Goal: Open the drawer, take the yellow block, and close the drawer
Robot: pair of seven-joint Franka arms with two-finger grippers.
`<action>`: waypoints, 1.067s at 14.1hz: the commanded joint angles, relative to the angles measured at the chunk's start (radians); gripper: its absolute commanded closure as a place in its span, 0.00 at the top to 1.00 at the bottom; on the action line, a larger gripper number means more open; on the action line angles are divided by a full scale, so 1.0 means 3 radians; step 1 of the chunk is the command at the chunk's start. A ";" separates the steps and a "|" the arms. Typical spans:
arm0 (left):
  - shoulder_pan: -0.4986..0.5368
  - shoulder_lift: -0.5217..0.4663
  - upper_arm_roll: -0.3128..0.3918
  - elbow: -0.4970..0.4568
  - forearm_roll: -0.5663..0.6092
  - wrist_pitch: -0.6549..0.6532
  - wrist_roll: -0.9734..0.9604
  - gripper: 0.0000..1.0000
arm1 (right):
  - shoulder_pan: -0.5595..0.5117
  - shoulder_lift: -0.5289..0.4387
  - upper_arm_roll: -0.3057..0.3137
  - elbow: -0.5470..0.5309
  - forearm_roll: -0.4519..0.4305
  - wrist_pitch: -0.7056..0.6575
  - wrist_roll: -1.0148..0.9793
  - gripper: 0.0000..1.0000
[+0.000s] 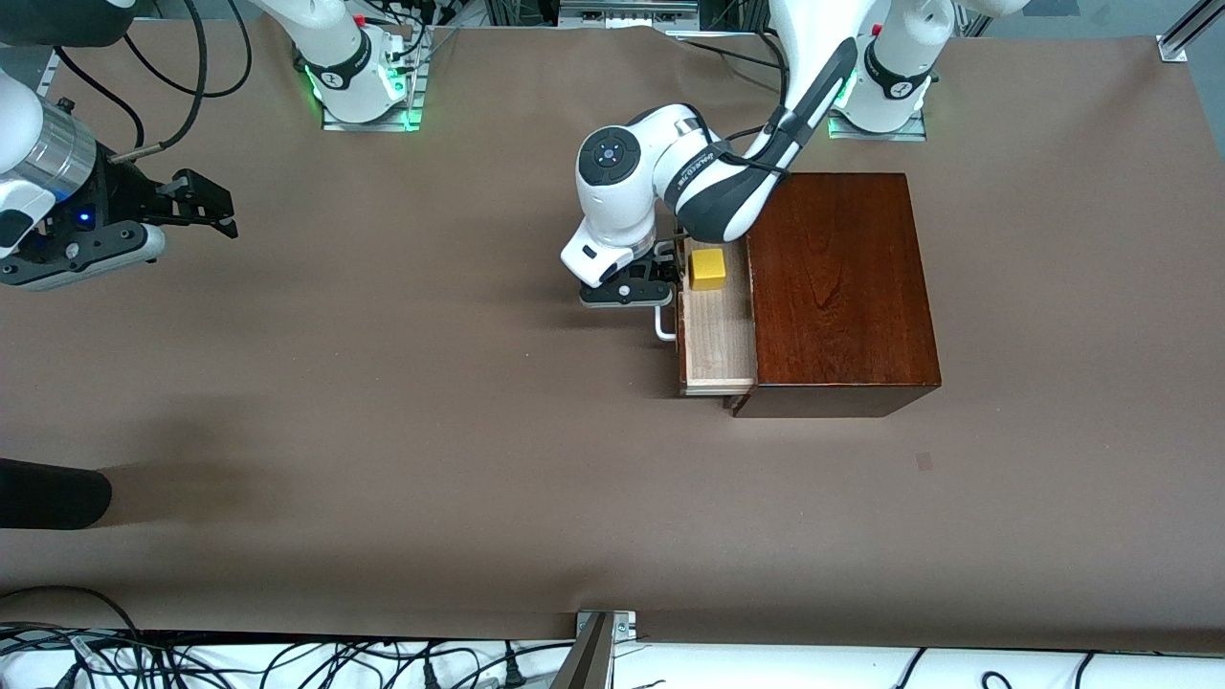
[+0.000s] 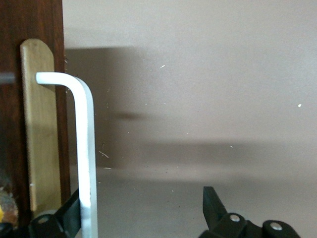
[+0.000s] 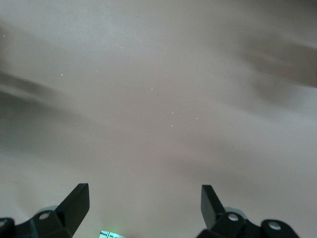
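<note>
The drawer [image 1: 713, 335] of the dark reddish-brown wooden box [image 1: 837, 287] stands partly pulled out, with its pale inside showing. The yellow block [image 1: 708, 269] lies in it, at the end farther from the front camera. My left gripper [image 1: 651, 279] is open over the white handle [image 1: 663, 325]. In the left wrist view the handle bar [image 2: 84, 148] runs along the drawer front [image 2: 39, 129], and my left gripper [image 2: 143, 198] has the bar just inside one finger. My right gripper [image 1: 206, 206] waits open and empty at the right arm's end of the table, over bare table in its wrist view [image 3: 143, 198].
A dark rounded object [image 1: 48, 493] pokes in at the right arm's end of the table, nearer the front camera. A metal bracket [image 1: 598, 641] sits at the table's near edge, with cables below it. Brown table surface [image 1: 383, 383] spreads in front of the drawer.
</note>
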 commanded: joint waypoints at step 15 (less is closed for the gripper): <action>0.1540 -0.1017 0.0001 0.0637 -0.0268 -0.1978 0.2194 1.00 | 0.0340 0.0081 0.0022 0.0038 0.0026 0.0046 0.0032 1.00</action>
